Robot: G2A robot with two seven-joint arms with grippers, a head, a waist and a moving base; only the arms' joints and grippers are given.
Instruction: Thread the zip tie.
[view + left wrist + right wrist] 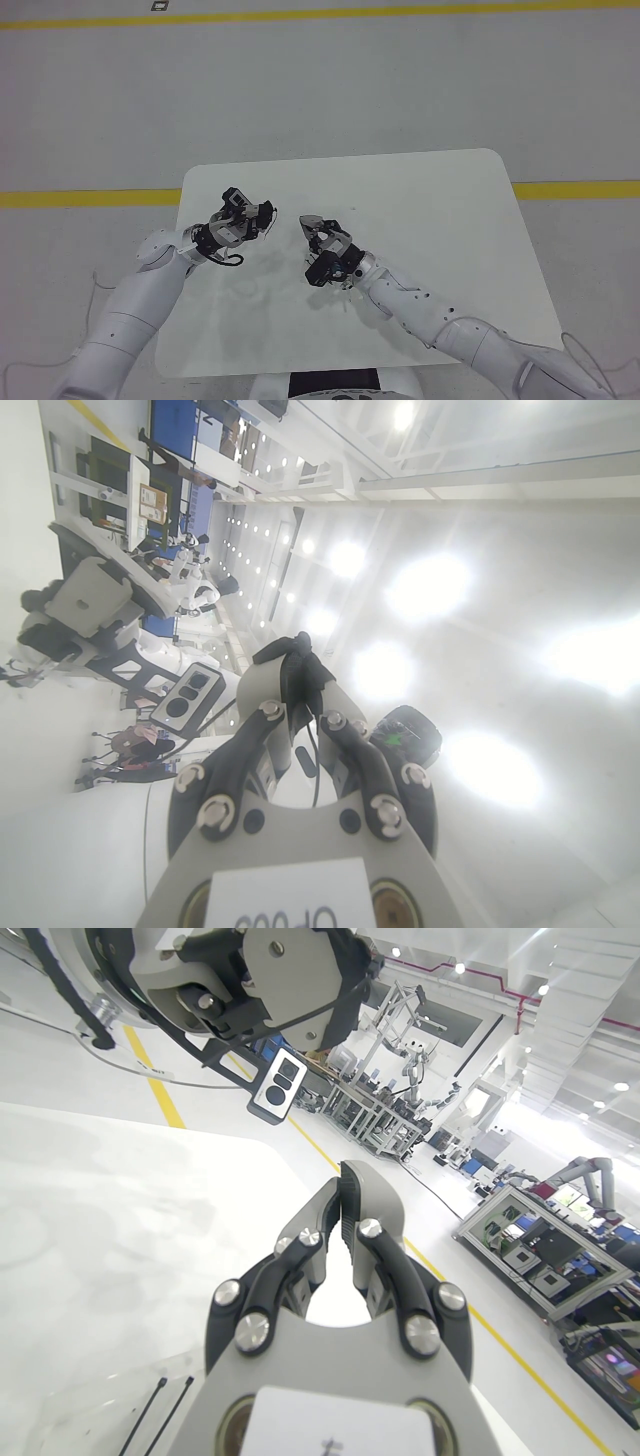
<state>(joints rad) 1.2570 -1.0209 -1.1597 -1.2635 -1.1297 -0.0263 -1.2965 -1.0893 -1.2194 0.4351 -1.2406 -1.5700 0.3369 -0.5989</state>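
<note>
My left gripper points right, about level, and is shut on a black zip tie, whose thin strap runs down between the fingers. In the top view this gripper hangs over the table's left part, and the strap shows at its fingertips. My right gripper sits just to its right, a small gap away. Its fingertips are pressed together with nothing seen between them. In the right wrist view the left gripper looms close above, the zip tie stretched across its finger.
Two spare black zip ties lie on the white table near my right wrist. The table's rounded far left corner is close to both grippers. Beyond it is bare floor with a yellow line.
</note>
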